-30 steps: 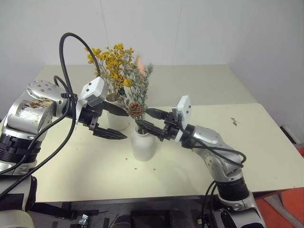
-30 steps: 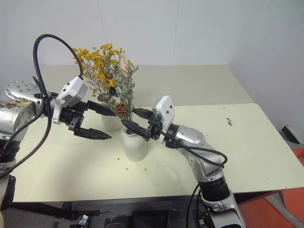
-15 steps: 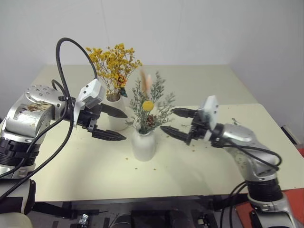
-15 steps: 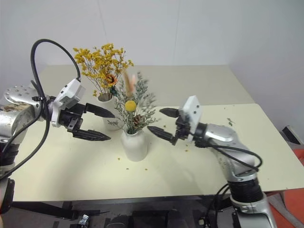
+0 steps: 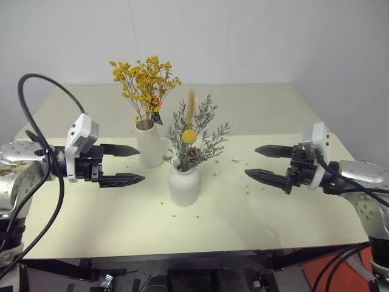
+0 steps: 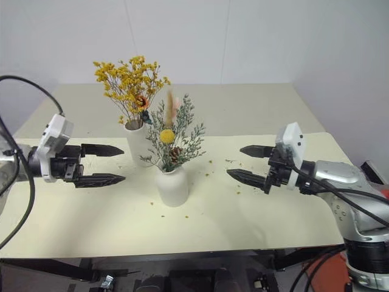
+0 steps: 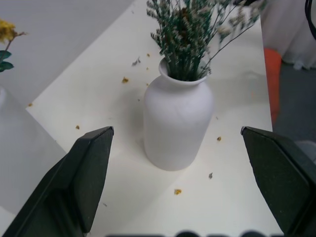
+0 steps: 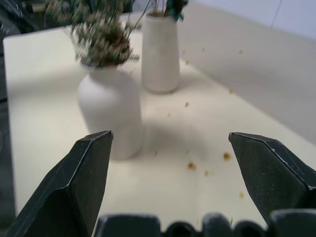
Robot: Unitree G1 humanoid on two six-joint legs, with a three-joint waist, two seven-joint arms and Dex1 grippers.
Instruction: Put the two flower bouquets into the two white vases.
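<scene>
Both tools have drawn back from the vases. The left tool and right tool hang released, empty, well apart. The yellow bunch stands in the tall vase, the feathery bunch in the round vase, on the surface.

In the left wrist view the taller vase is a blurred shape cut off at the edge. The feathery bouquet loses its top there, and its pink plume is out of view.
</scene>
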